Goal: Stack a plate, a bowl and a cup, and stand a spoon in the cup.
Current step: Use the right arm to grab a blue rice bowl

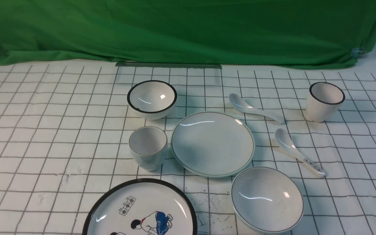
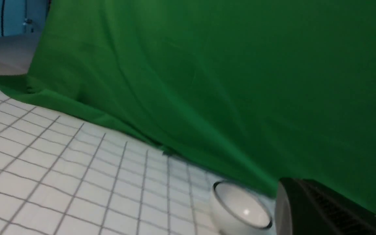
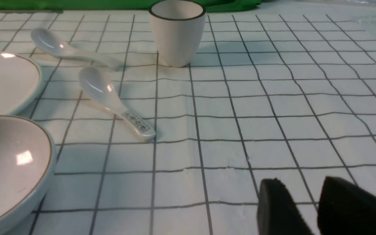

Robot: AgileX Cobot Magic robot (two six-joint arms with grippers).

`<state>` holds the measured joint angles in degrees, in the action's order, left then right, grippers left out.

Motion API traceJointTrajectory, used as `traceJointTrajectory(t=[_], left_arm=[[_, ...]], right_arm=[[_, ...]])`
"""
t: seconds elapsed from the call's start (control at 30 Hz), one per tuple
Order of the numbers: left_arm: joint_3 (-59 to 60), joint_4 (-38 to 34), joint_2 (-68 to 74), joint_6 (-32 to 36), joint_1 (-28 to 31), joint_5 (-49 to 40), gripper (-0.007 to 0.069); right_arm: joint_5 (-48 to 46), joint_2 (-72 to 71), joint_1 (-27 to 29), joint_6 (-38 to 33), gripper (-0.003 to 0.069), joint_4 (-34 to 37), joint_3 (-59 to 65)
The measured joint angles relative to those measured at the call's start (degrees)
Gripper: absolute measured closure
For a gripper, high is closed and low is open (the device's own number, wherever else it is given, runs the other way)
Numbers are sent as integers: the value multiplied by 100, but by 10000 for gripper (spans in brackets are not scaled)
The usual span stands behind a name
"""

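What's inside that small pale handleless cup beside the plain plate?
Nothing shows inside the small pale bluish-white cup: only bare inner wall. Its near wall hides the bottom.

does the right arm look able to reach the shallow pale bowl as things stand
Probably yes. The shallow pale bowl sits near the front on the robot's right, and the right wrist view shows only bare gridded cloth between the right gripper and its rim; the printed-handle spoon lies farther back.

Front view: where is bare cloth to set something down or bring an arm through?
Free: everything left of the cup and black-rimmed bowl; also the near right, bordered by the printed spoon, bowl and black-rimmed cup. Crowded: the centre, where plate, cup, bowl and plain spoon sit close.
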<state>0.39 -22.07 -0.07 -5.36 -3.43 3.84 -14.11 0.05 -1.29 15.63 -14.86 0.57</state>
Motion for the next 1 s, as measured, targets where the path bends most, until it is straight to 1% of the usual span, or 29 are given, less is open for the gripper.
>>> traceJointTrajectory(t=[0.03,0.13,0.17,0.23,0.27,0.3,0.33,0.37,0.4,0.43,0.47,0.5,0.53,0.57,0.6,0.63,0.67,0.7,0.77,0.8,0.87,0.93,0.97,1.0], left_arm=[[0,-168,0,-102,0,192,621],[0,-270,0,-173,0,595,621],[0,-304,0,-281,0,1073,621],[0,-309,0,-496,0,1704,621],[0,-309,0,-604,0,2094,621],[-13,-296,0,-675,0,2385,621],[-34,-289,0,-689,0,2463,621],[-175,-266,-2,-721,0,2430,621],[-326,-248,-7,-736,0,2231,621],[-687,-202,34,-749,0,1764,621],[-989,-161,112,-764,0,1438,621],[-1053,-139,167,-773,0,1354,621],[-1495,-83,439,-791,0,660,621],[-1811,-47,642,-791,0,301,621],[-2126,-17,1011,-791,0,-244,621],[-2251,-4,1145,-791,0,-438,621],[-2621,9,1585,-785,0,-929,621],[-2979,9,1978,-671,0,-1559,621],[-3409,3,2629,-361,0,-2411,621],[-3680,-7,3225,-56,0,-3120,621],[-3989,-7,3992,406,0,-3889,621],[-4204,-21,4718,704,0,-4456,621],[-4282,-32,5248,928,0,-4730,621],[-4288,-32,5319,961,0,-4761,621]], right_arm=[[0,0,0,0,419,0,0],[0,0,0,0,419,0,0],[0,0,0,0,419,0,0],[75,0,0,95,419,6,1],[183,0,0,213,419,6,6],[493,0,0,523,419,14,6],[548,0,0,662,419,14,6],[944,0,0,1171,419,19,6],[1235,0,0,1466,419,19,6],[1725,0,0,2197,419,19,6],[2028,0,0,2467,419,19,6],[2083,0,0,2572,419,19,6],[2372,0,0,2778,419,19,6],[2479,0,0,2827,419,19,6],[2527,0,0,2848,419,19,6],[2532,0,0,2853,419,19,6],[2559,0,0,2869,419,19,6],[2585,0,0,2933,419,19,6],[2690,0,0,3050,419,19,6],[2782,0,0,3152,420,19,6],[2712,30,-24,3365,435,19,-61],[2135,253,-190,3555,494,7,-447],[1607,544,-377,3503,542,1,-820],[1411,594,-455,3442,559,1,-959]])
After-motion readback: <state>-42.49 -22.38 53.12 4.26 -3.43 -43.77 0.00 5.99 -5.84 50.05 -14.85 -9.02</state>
